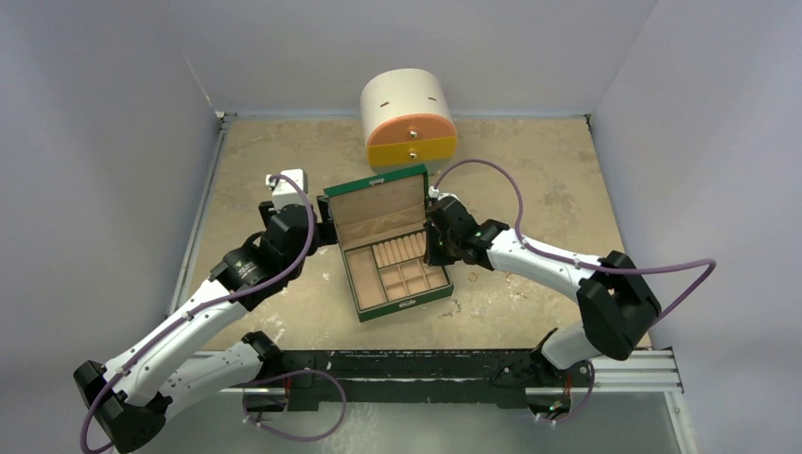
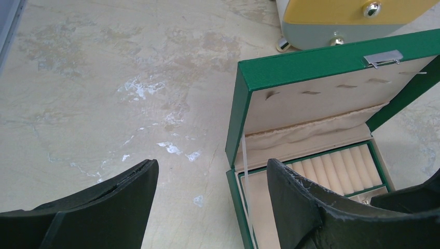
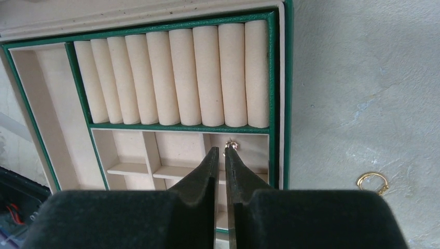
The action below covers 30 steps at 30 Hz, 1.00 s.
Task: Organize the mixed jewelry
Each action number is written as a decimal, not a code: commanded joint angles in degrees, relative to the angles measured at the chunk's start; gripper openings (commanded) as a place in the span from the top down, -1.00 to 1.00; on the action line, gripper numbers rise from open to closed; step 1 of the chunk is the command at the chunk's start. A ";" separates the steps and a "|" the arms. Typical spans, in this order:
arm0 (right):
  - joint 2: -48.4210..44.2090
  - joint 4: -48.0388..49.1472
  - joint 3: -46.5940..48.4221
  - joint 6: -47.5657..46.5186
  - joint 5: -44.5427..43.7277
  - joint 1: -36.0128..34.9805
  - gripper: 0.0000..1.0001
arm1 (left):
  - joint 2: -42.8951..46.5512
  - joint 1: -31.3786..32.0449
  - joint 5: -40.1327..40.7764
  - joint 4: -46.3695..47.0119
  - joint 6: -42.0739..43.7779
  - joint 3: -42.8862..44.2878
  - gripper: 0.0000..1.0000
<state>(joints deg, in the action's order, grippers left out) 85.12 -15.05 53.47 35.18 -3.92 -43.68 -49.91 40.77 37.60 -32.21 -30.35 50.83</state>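
Observation:
The green box stands open mid-table, its lid upright and its tan compartments showing. My right gripper hangs over the small compartments at the box's right side, its fingers parted by only a thin slit. A tiny metallic piece of jewelry sits at the tip of the right finger, not between the two. A small gold ring lies on the table right of the box. My left gripper is wide open and empty at the box's left wall, one finger over the box.
The round cream, orange and yellow drawer chest stands behind the box near the back wall, drawers shut; it also shows as the chest in the left wrist view. White walls enclose the table on three sides. The tabletop is scuffed.

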 commanded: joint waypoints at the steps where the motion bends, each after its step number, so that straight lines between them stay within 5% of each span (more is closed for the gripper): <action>1: -0.57 1.02 0.30 1.03 -1.40 -0.46 0.72 | 0.16 -0.31 1.02 2.36 0.73 0.05 -0.51; 16: -8.40 -6.73 8.24 -3.28 -11.91 0.19 0.40 | -0.58 -0.31 1.11 2.39 0.90 0.06 -0.50; 30: -4.73 0.88 10.69 -12.99 -9.80 15.41 0.43 | 0.19 -0.27 2.32 2.41 0.91 0.06 -0.48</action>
<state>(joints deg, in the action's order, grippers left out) 77.41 -18.83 62.35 25.43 -14.39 -31.40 -50.72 40.77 38.17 -32.21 -30.35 50.83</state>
